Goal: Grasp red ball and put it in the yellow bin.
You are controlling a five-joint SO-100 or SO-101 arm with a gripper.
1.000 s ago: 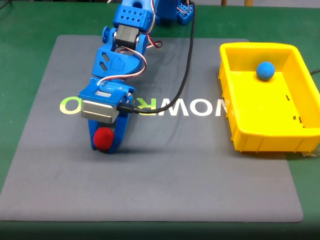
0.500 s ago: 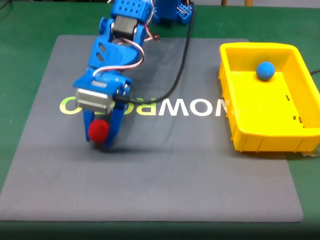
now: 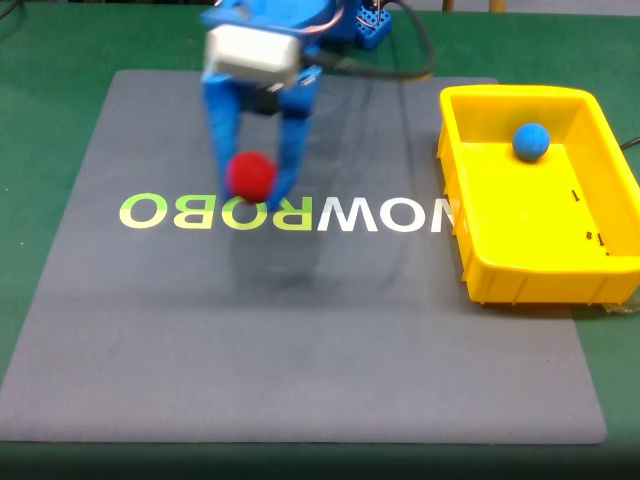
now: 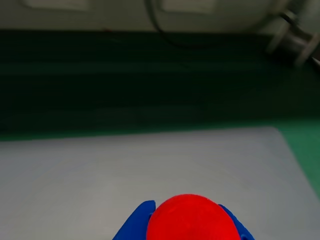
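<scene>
The red ball [image 3: 250, 175] is held between the two blue fingers of my gripper [image 3: 252, 180], lifted off the grey mat above the "ROBO" lettering in the fixed view. In the wrist view the red ball [image 4: 190, 219] bulges at the bottom edge, with the gripper [image 4: 187, 222] shut on it and blue fingertips [image 4: 136, 227] showing on either side. The yellow bin [image 3: 470, 240] stands on the right of the mat, well to the right of the gripper.
A blue ball [image 3: 531, 141] lies inside the bin near its far wall. The grey mat [image 3: 300, 340] rests on a green table. The arm's blue base [image 3: 355, 25] and a black cable [image 3: 410, 60] are at the top edge.
The gripper has risen off the mat with the red ball and swung up and to the right, from the left end of the lettering to above its middle.
</scene>
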